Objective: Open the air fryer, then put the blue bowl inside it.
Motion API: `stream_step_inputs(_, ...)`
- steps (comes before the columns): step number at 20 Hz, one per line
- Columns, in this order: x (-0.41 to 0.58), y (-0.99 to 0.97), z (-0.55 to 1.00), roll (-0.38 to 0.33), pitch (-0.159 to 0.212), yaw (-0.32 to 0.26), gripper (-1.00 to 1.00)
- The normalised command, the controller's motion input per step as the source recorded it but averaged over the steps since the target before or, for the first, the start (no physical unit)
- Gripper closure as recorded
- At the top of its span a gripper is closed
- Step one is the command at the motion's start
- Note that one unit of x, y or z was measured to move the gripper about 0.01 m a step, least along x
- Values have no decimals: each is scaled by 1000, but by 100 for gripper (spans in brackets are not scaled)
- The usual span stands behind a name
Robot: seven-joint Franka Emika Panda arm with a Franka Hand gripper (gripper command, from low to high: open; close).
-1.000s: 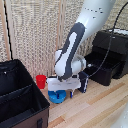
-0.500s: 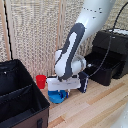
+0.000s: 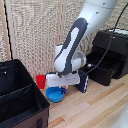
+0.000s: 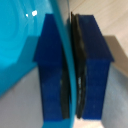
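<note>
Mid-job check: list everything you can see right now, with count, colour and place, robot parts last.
blue bowl: one, bright blue, on the wooden floor below the gripper, rim between the fingers in the wrist view.
red cup: one, red, just behind the bowl.
dark blue slab: one, beside the gripper, exterior view's right.
air fryer: one, glossy black, far right, drawer pulled out.
black fabric case: one, exterior view's left, open.
gripper: one, white block, blue-tipped fingers closed on the bowl's rim.

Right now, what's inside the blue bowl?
In the wrist view, one blue claw finger sits inside the blue bowl, with the rim pinched between both fingers. The visible inner wall is bare. The rest of the interior is outside that view.
</note>
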Motion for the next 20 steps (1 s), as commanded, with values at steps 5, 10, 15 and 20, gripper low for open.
stream_step_inputs(5, 248, -5, 832, -54, -108, -4, 100)
stream_step_inputs(10, 290, 0, 829, -65, -102, -47, 100)
stream_step_inputs(15, 338, -114, 855, -39, -82, -79, 100)
stream_step_inputs(20, 309, -473, 777, -17, -23, -67, 100)
